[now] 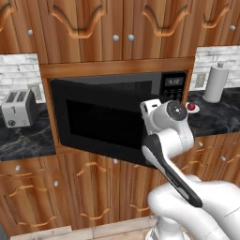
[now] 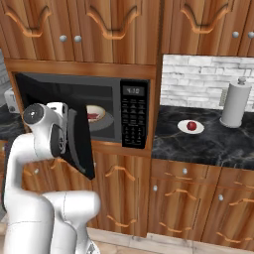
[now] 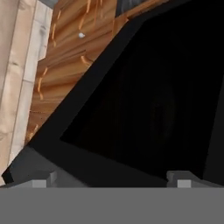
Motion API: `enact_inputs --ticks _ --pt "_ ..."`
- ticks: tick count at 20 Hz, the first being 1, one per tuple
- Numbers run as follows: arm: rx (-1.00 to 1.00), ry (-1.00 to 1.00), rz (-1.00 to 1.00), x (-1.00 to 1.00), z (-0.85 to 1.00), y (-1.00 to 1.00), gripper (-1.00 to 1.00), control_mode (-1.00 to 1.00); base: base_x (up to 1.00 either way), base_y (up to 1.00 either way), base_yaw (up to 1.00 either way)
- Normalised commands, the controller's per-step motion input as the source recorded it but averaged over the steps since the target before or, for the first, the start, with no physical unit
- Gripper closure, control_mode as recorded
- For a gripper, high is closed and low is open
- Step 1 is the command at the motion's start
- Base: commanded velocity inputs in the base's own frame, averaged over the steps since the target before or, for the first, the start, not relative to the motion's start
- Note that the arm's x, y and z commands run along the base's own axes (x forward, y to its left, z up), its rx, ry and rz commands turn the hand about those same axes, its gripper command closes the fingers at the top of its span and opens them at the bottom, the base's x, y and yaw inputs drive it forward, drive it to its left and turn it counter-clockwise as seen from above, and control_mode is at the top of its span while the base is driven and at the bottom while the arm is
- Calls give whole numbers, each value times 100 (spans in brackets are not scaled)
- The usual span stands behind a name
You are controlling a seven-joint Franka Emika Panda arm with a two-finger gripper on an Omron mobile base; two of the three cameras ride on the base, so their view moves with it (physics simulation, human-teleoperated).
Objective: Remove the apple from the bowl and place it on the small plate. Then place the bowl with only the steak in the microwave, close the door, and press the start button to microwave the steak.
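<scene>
Steak (image 2: pixel 93 116), red and marbled, lies in the tan-rimmed bowl (image 2: pixel 101 110) inside the black microwave (image 2: pixel 130 120). I see its glossy door (image 1: pixel 105 119) half open, dark glass facing my claw (image 3: pixel 111 181), whose tips stand spread. At three o'clock, the round apple (image 2: pixel 191 125) rests on the white plate (image 2: pixel 183 127).

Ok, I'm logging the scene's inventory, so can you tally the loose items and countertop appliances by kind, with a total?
Apple: 1
Small plate: 1
Bowl: 1
Steak: 1
Toaster: 1
Paper towel roll: 1
Microwave: 1
Total: 7
</scene>
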Motion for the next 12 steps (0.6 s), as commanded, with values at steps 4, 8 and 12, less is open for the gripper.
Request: enact_inputs --ticks 4,8,12 --pt "3 -3 0 84 1 0 -100 -100 0 0 0" --pt "0 0 0 94 0 17 -100 -100 0 0 0" --pt "0 0 0 95 0 21 -100 -100 0 0 0"
